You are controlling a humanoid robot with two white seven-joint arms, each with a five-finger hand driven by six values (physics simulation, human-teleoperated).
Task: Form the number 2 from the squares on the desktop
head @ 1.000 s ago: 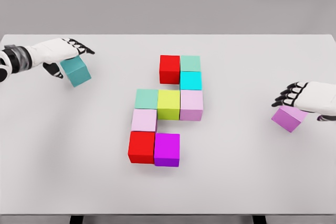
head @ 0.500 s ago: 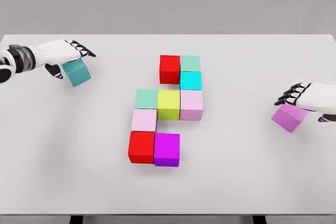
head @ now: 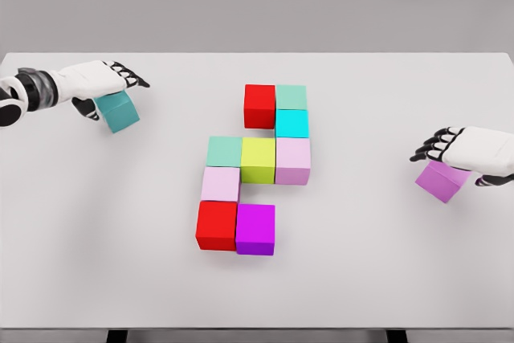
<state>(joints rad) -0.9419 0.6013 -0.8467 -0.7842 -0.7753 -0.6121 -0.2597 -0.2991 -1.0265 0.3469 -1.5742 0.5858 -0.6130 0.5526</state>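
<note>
The left hand (head: 103,82) sits at upper left, fingers extended; the right hand (head: 462,150) at right edge, fingers curled downward.

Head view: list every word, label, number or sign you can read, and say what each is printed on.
None. No printed text, label or sign shows anywhere.
The cubes, such as the red cube and the yellow-green cube, have plain coloured faces.
The table is bare white, and the left hand and right hand carry no markings.

White bench (head: 385,279) before a plain grey wall (head: 257,2).
Fills most of the view, matte and evenly lit, with soft shadows; dark legs (head: 117,336) just visible beneath the front edge.
</note>
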